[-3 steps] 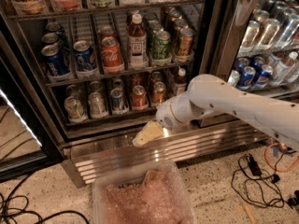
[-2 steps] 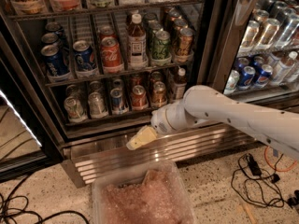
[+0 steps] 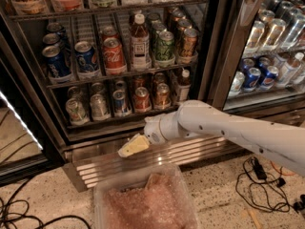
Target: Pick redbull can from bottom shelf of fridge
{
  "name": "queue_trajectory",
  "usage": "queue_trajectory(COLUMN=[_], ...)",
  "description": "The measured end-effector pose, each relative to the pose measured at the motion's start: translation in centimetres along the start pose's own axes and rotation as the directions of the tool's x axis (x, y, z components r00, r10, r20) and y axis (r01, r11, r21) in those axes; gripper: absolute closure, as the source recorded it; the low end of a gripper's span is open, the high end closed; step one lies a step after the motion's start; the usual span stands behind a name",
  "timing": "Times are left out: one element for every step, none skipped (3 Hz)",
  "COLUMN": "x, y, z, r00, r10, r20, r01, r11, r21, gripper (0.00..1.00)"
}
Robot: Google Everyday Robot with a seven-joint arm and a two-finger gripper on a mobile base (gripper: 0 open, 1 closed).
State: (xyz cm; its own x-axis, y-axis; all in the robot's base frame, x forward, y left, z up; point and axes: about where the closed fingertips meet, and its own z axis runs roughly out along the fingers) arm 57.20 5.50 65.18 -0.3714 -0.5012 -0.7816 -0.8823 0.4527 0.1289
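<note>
Black cables (image 3: 19,216) curl on the speckled floor at the scene's 8 o'clock. Above and to their right stands the fridge (image 3: 212,51), its racks in plain sight. On the middle rack, Pepsi cans (image 3: 86,58) stand at the 9 o'clock side of a Coke can (image 3: 114,56), and a brown bottle (image 3: 139,42) stands at the Coke's 3 o'clock.

The bottom shelf (image 3: 128,117) carries a front row. From the left there is a pale green can (image 3: 75,111), a silver can (image 3: 99,107), and then the redbull can (image 3: 120,102). It stands upright, third in the row, with a red-orange can (image 3: 141,99) just beside it at 3 o'clock. A small bottle (image 3: 183,85) ends the row, and more cans stand behind.

The gripper (image 3: 129,148) hangs outside the fridge, below the shelf's front edge and in front of the ribbed steel base (image 3: 205,149). The redbull can is at about its 12 o'clock, apart from it and untouched. Whether the gripper is set wide or narrow cannot be told from this side.

A clear bin (image 3: 97,199) of pink stuff lies at the gripper's 6 o'clock. The white arm (image 3: 238,132) runs from the gripper toward 3 o'clock. Farther right, a second compartment holds more cans (image 3: 251,78), with a tangle of wires (image 3: 259,171) on the floor below.
</note>
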Motion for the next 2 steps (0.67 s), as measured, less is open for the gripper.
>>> queue_trajectory(x=[0.8,1.9], y=[-0.9,-1.6], z=[1.9,4.3], r00=[0.999,0.995], r10=[0.012,0.047], r20=[0.030,0.086], r01=[-0.012,-0.052], r11=[0.9998,0.9971], r21=[0.017,0.056], gripper=[0.00,0.00])
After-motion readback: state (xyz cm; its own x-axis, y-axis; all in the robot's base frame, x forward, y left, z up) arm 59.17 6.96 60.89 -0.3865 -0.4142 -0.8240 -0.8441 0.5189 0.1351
